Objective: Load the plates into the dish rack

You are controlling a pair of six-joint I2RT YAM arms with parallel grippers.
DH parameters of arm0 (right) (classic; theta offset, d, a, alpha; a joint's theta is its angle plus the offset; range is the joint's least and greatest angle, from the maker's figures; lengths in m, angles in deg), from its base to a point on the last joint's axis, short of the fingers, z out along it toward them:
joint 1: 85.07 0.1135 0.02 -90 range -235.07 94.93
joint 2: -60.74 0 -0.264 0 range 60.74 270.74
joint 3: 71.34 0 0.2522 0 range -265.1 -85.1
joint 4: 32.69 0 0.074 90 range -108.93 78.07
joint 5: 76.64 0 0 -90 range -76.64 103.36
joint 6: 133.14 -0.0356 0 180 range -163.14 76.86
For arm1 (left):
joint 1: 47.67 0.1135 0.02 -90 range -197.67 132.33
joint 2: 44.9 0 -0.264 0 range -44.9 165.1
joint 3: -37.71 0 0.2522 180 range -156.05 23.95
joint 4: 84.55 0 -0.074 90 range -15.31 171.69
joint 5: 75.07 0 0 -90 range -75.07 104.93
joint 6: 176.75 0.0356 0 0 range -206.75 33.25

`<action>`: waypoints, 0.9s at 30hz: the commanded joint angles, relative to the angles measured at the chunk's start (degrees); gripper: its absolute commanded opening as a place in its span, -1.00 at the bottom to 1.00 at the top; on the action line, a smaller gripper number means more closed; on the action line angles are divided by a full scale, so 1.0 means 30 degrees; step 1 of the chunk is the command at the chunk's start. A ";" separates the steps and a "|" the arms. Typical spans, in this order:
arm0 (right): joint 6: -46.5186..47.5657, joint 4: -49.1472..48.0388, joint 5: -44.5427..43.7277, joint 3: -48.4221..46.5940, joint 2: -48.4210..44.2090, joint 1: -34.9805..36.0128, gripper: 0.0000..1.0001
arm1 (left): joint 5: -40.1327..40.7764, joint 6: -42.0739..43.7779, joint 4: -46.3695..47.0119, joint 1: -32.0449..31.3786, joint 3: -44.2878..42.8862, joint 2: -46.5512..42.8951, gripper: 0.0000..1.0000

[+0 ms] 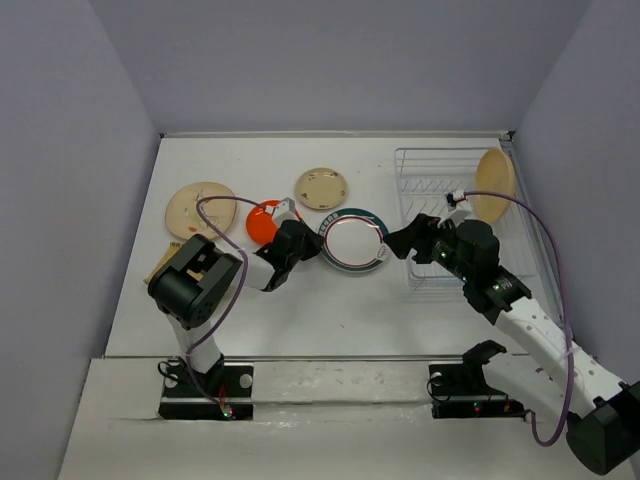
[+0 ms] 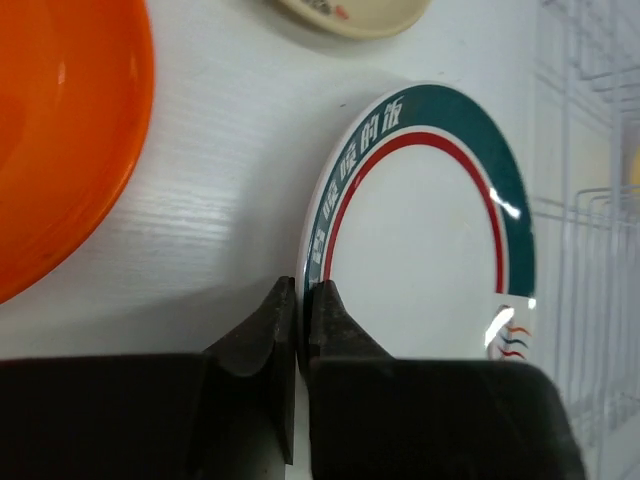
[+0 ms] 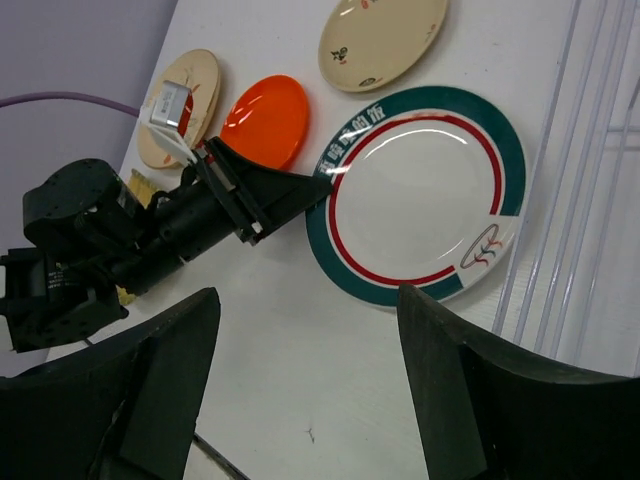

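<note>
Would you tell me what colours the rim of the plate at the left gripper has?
The plate: dark green band, red ring inside; best in right wrist view.

The left arm (image 1: 200, 285) shows a bulky black motor housing on a white link; the right arm (image 1: 530, 330) has white shells between black joints. Both pairs of jaws are matte black and wedge-shaped. Behind each, a thin purple cable (image 3: 60, 98) loops away. The black base plates (image 1: 200, 395) carry tiny red and green lights.

Likely lab, plain walls (image 1: 320, 60), white table (image 1: 330, 310)
</note>
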 commanded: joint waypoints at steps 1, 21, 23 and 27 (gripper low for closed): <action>-0.0349 -0.1722 0.0946 0.0087 0.0400 0.0153 0.54 | 0.0584 0.0381 0.1759 0.0260 0.0470 -0.0072 -0.89; 0.3929 -0.0378 0.5344 -0.3779 0.6201 0.0153 0.86 | -0.4854 0.4189 -0.4773 0.0349 0.3813 -1.7824 -0.89; 0.3870 -0.0260 0.5314 -0.3781 0.6115 0.0153 0.87 | -0.5594 0.4189 -0.5152 0.0349 0.3549 -1.8119 -0.89; 0.3723 -0.0347 0.5751 -0.3605 0.5850 0.0153 0.84 | -0.6710 0.4190 -0.5389 0.0320 0.3168 -1.8647 -0.89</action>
